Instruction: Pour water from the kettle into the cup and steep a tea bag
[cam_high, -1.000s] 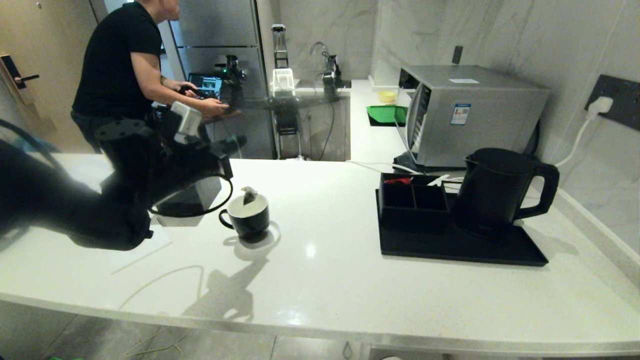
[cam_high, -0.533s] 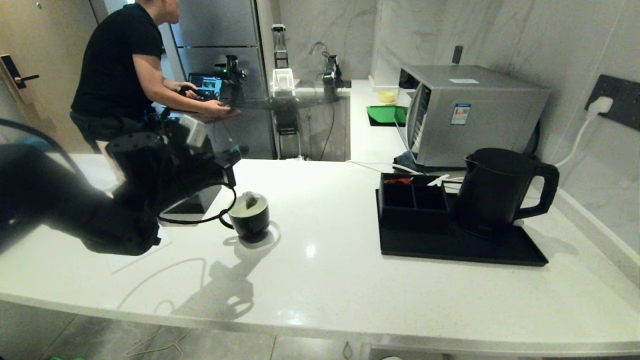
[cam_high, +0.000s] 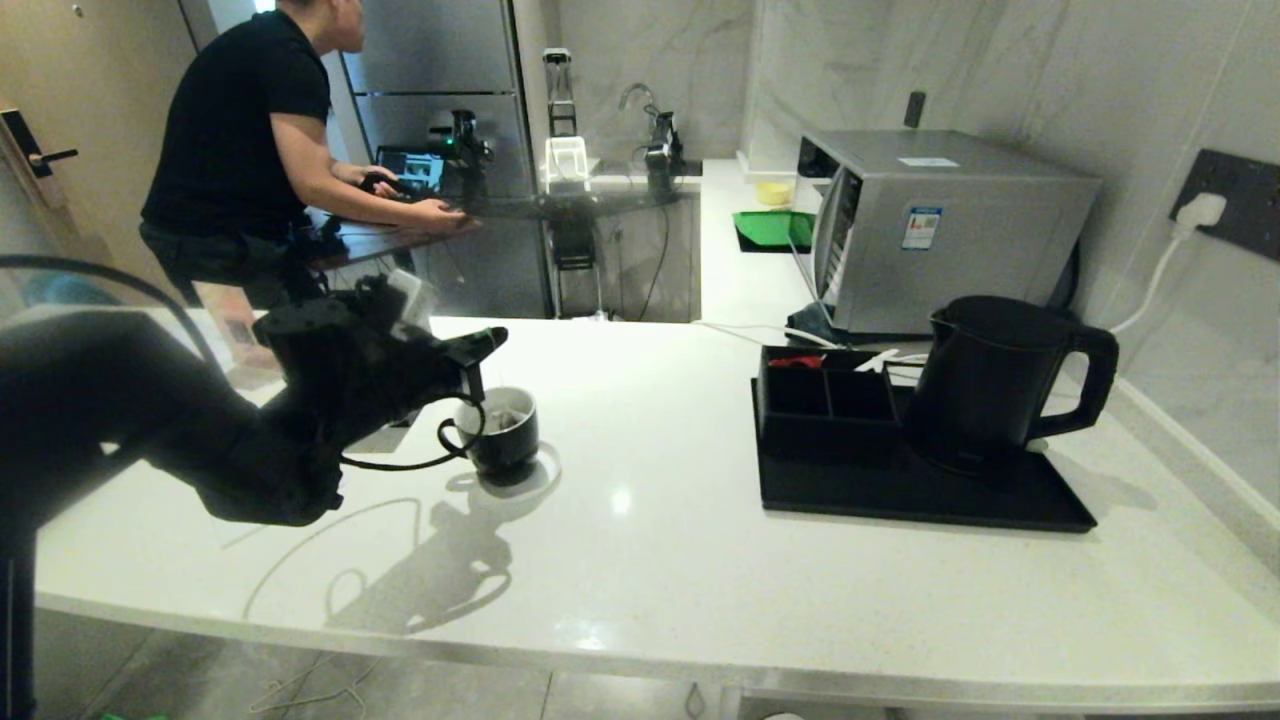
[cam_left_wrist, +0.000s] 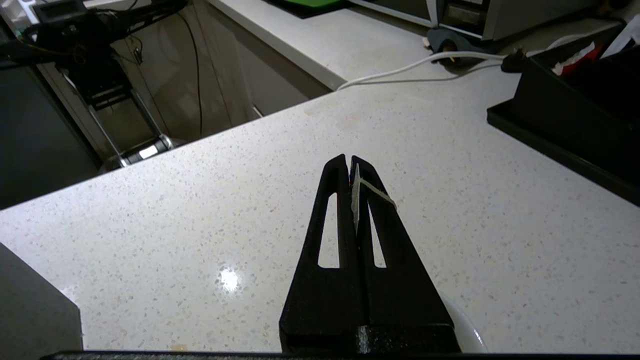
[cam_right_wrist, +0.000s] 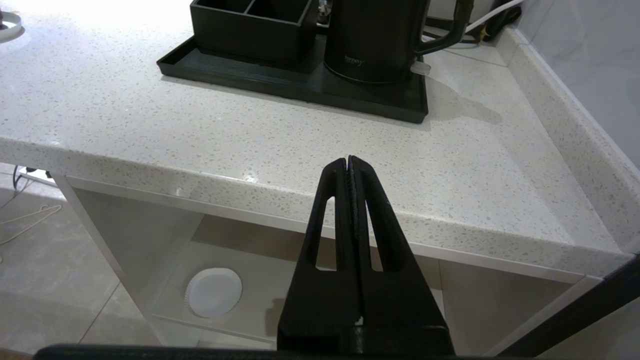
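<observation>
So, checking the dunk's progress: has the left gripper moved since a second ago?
Yes. The left gripper has shifted down, now above the cup.

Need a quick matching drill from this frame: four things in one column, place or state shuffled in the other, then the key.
Things
1. kettle
2. cup
3. left tool
4. right tool

Place or state
A. shut, by the counter's front edge, nothing in it
B. on a white saucer, tea bag inside
C. upright on the black tray, beside the compartment box
D. shut on the tea bag's thin string, above the cup

Pairs: 1-C, 2-B, 3-D, 4-A
</observation>
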